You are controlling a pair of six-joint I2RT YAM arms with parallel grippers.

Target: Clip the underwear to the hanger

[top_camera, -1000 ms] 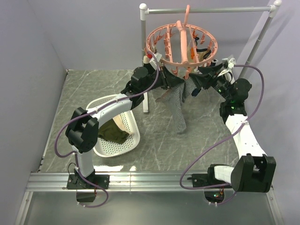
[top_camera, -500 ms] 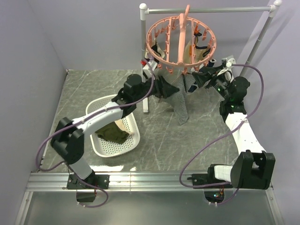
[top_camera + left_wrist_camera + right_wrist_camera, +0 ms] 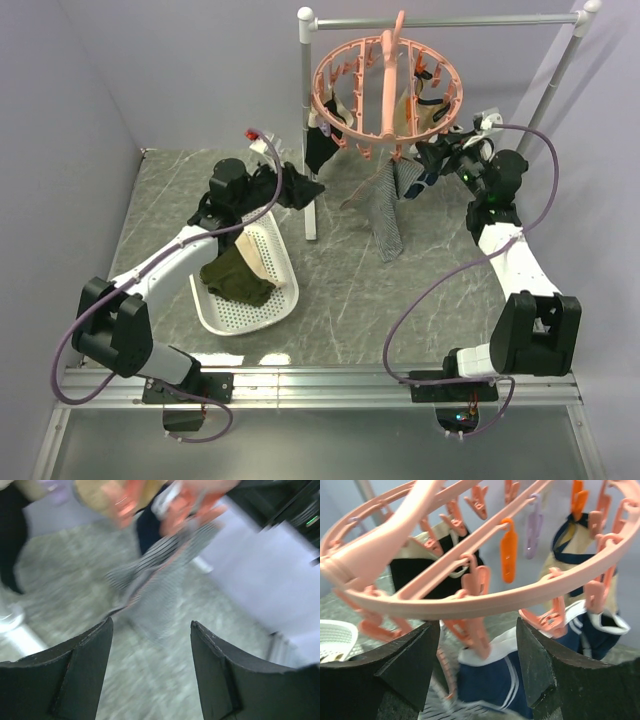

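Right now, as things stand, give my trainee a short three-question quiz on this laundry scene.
1. What does the pink hanger hang from?
2. True or false: the left gripper is shut on the striped underwear.
3. Where does the olive garment lie? A in the white basket; B on the hanger; C in the left gripper.

Key: 1 the grey rail; 2 false, the left gripper is open and clear of the underwear; 3 A.

top: looking down from behind | left wrist: facing underwear beyond fingers | right wrist: closely facing hanger above fingers | all sharing hanger
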